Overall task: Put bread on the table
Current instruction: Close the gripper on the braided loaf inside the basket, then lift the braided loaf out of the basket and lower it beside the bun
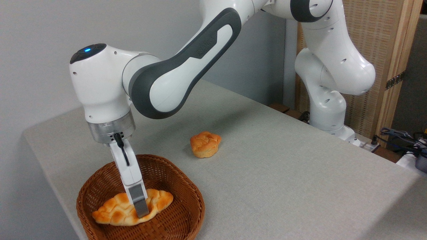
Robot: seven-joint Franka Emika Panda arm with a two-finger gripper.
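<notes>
Braided bread [116, 209] in wicker basket [186, 196], gripper [141, 213] astride

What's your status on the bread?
End effector down on loaf, grip unclear. Loaf still in basket. Bun on table, clear of path.

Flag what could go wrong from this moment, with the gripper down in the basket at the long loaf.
1. The gripper meets the bread near its middle; only one finger shows, so the hold is unconfirmed and the loaf may slip or tilt on lifting.
2. The wicker basket has a raised rim; a long pointed end could catch it.
3. The small bun lies on the table nearby; placing there could bump it.
</notes>
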